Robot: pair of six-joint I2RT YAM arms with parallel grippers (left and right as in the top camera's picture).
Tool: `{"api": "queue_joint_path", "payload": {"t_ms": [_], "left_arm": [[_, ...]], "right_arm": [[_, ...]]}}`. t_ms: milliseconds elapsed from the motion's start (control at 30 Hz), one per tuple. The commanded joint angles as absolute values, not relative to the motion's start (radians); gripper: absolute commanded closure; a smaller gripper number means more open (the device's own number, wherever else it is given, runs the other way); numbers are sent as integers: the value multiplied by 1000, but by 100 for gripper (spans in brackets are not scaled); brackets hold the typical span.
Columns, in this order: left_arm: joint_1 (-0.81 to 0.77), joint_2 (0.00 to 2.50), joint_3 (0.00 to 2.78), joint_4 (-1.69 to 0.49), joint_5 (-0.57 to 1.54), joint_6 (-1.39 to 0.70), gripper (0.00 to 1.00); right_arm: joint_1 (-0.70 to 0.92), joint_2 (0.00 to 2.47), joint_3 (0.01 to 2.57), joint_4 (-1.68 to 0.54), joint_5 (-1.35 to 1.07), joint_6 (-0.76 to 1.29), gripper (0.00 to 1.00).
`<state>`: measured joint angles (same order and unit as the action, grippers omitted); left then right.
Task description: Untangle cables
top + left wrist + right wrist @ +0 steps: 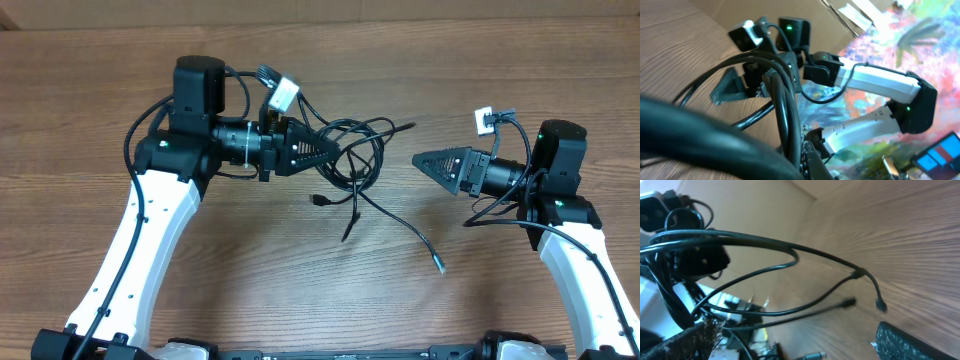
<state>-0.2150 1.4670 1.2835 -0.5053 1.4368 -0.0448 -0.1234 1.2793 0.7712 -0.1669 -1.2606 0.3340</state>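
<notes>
1. Cables point(358, 160): thin blk cords, bunched in a loose tangle of loops held above table point(300, 300). Approx centre of overhead view, a bit toward 12 o'clock. Betw. the two grippers.
2. Left gripper point(325, 150): points to 3 o'clock. Jaws closed tight, tip meeting the 9 o'clock side of the tangle. Appears clamped on the cables, w/ loops fanning out from the tip. Own fingers not made out in left wrist view, only thick blurred cords across the foreground.
3. Right gripper point(425, 160): at 3 o'clock of the tangle, points to 9 o'clock. Jaws spread wide, nothing held. Clear gap to the nearest loop. Fingers point(912, 342) sit at far bottom corners of right wrist view, cords stretching across beyond them.
4. Far plug point(441, 268): on a long lead, at 5 o'clock of the tangle, well apart from it, hanging above table.
5. Low plug point(347, 237): at 6 o'clock of the tangle, lead running straight down from the loops.
6. Side plug point(318, 200): at 7 o'clock, near the tangle.
7. Top plug point(408, 126): at 2 o'clock of the tangle, near right gripper tip but apart.
8. Arm wires point(138, 135): thicker blk leads, looped at 9 o'clock side of left arm. Not part of the tangle.
</notes>
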Motion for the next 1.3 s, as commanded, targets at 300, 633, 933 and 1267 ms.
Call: {"api": "queue_joint_path", "payload": {"t_ms": [300,633,933,1267], "left_arm": [[-418,1451,1291,-379,1471,-22,96],[-535,1451,1291,-379,1342,-22,96],[-505,1451,1291,-358,1250,-112,96],[-522,1451,1291,-352,1153,-157,96]], "right_arm": [[-124,1279,779,-159,-1113,377,0],[-124,1280,779,-155,-929,475,0],[-124,1279,779,-180,-1052,464,0],[-124,1280,779,-56,-1100,480,0]]}}
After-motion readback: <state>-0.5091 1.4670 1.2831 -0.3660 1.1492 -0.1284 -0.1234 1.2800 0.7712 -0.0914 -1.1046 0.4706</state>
